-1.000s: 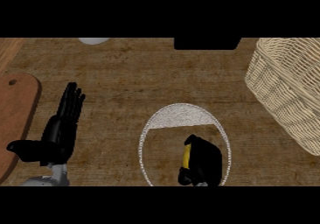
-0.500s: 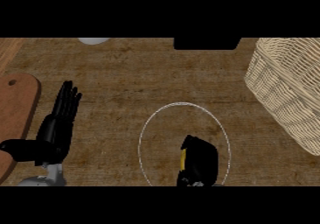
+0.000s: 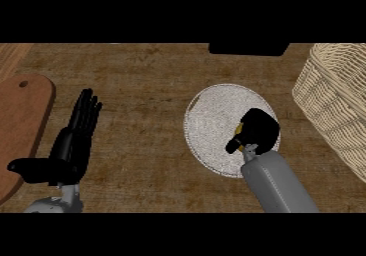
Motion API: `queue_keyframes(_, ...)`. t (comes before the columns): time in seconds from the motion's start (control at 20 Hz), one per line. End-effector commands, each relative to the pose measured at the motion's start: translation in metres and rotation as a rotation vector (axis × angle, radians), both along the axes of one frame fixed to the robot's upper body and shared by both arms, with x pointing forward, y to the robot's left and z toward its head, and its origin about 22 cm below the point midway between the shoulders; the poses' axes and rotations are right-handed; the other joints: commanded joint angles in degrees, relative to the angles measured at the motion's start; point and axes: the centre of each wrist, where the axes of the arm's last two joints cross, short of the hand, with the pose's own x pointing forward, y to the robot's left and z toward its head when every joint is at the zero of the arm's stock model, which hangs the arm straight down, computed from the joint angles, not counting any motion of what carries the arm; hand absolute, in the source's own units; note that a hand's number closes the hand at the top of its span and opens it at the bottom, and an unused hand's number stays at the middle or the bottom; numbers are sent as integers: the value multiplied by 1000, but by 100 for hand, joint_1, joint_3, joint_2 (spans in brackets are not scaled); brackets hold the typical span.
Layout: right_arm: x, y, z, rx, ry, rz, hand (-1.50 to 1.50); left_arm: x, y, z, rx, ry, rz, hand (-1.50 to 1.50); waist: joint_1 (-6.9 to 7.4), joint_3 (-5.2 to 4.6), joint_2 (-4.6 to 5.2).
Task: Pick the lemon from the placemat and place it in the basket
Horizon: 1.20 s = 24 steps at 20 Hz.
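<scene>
Basket [image 3: 335,120] at far right of desk [image 3: 149,70], contents hidden. Right hand [image 3: 256,131] curled round lemon [image 3: 238,129], over placemat [image 3: 215,120]. Left hand [image 3: 71,142] at left, fingers straight, holding nothing, beside cutting board [image 3: 20,125].

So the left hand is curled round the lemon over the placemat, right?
No, it is the right hand that is curled round the lemon over the placemat; the head view shows this. The left hand is open.

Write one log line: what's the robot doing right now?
right hand: curled on lemon | over placemat | left hand: open | basket: right
</scene>
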Motion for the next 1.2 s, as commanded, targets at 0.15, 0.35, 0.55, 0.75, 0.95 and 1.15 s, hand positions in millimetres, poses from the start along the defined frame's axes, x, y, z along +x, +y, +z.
queue_keyframes(0.15, 71, -27, 53, 23, -246, -295, 150, 2, -2, 1, 23, -8, -28, 0, 187, 9, 37)
queue_keyframes(0.35, 85, -1, 89, 59, -488, -299, 150, 5, -1, 5, 5, -11, -29, 0, 177, 0, 1)
queue_keyframes(0.55, 96, 23, 113, 28, -655, -286, 150, 5, -3, 3, 5, 12, -41, 0, 117, -8, -31)
queue_keyframes(0.75, 101, 51, 152, 45, -750, -285, 150, 5, -4, -2, -1, 20, -20, 0, 45, -12, -88)
queue_keyframes(0.95, 110, 50, 155, 48, -733, -351, 150, 4, 11, 3, 0, 21, -15, 0, 12, -11, -91)
queue_keyframes(1.15, 113, 41, 161, 24, -694, -443, 150, -4, 12, -11, 13, 26, 10, 0, -168, -13, -136)
